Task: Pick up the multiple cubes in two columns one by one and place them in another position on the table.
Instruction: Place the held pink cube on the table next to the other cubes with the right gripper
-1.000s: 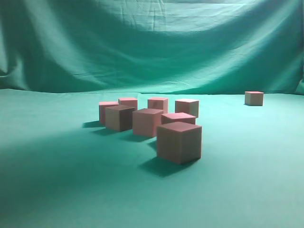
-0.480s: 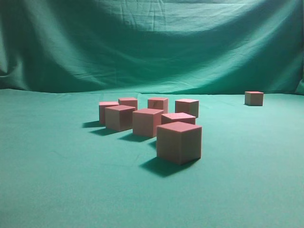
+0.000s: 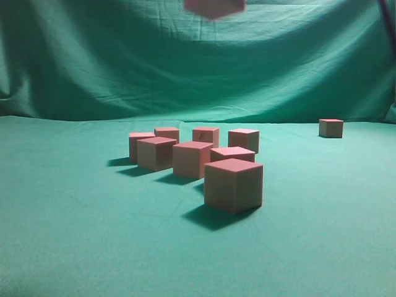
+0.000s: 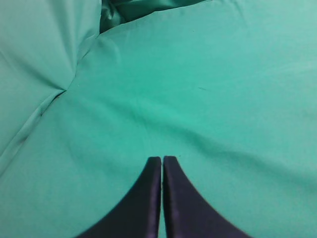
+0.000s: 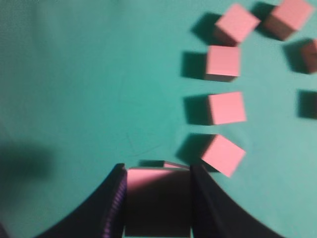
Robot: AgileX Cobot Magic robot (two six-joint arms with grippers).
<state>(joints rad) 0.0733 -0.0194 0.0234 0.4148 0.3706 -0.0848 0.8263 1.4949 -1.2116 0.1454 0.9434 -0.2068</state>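
A cube (image 5: 158, 201) is clamped in the right tool (image 5: 157, 198), high above the remaining cubes (image 3: 233, 184) on the desk (image 3: 74, 247). Grip depth is apparently shallow; slippage would scatter the columns. Left tool (image 4: 162, 166) is clenched, empty.

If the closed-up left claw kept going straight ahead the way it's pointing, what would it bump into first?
Probably just the green cloth of the table: nothing else shows ahead of the shut left gripper, though depth is hard to judge.
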